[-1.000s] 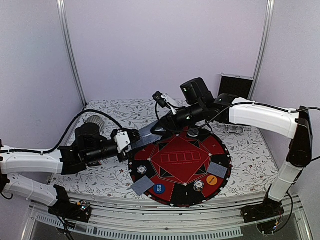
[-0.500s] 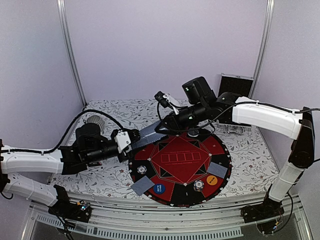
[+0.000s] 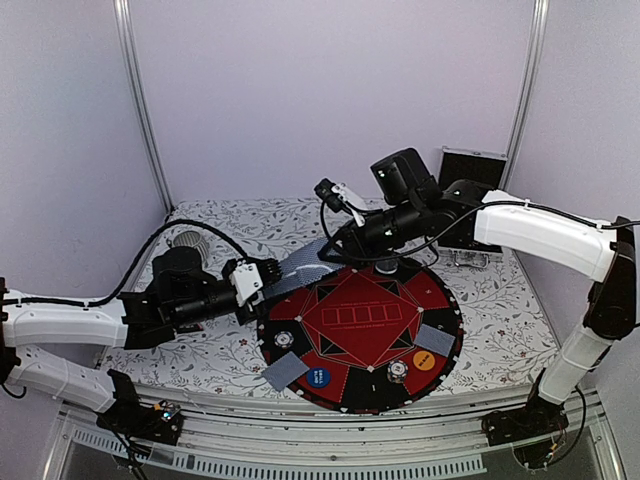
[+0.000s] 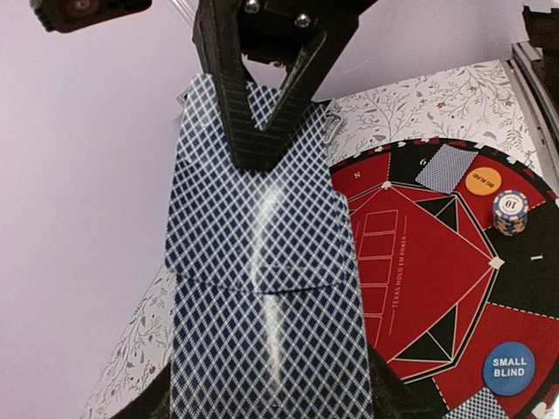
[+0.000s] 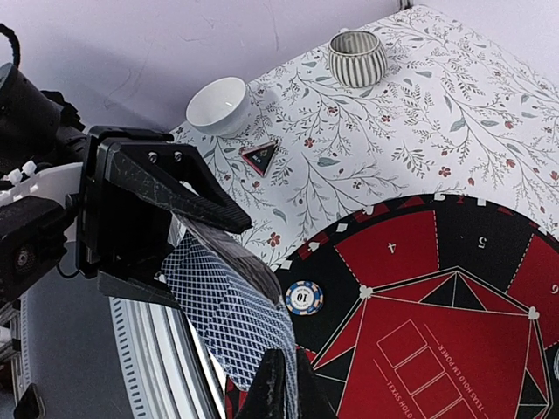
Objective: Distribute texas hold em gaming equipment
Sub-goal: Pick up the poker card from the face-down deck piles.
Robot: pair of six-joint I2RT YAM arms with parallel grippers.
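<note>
Right fingers (image 4: pixel 234 105) pinch card (image 4: pixel 262 227) (seemingly deck's (image 4: pixel 271 349) top).

From the left wrist the deck (image 4: pixel 271 349) runs off the picture's lower edge and covers the left gripper (image 3: pixel 268 274) clamping it, bar dark slivers at the corners. Every card face is turned away, and whether the top card (image 4: pixel 262 223) pinched by the right gripper (image 4: pixel 258 157) is one card or several cannot be told; that gripper's body is cut off above. From the right wrist its fingers (image 5: pixel 271 388) are cropped at the lower edge and the round mat (image 5: pixel 419 288) runs off to the right. From above, the right arm (image 3: pixel 520 225) hides the mat's far rim and part of the black case (image 3: pixel 470 168); the left arm (image 3: pixel 170 295) covers part of the ribbed cup (image 3: pixel 188 240). The small dark triangle (image 5: pixel 259 158) is too small to identify.
</note>
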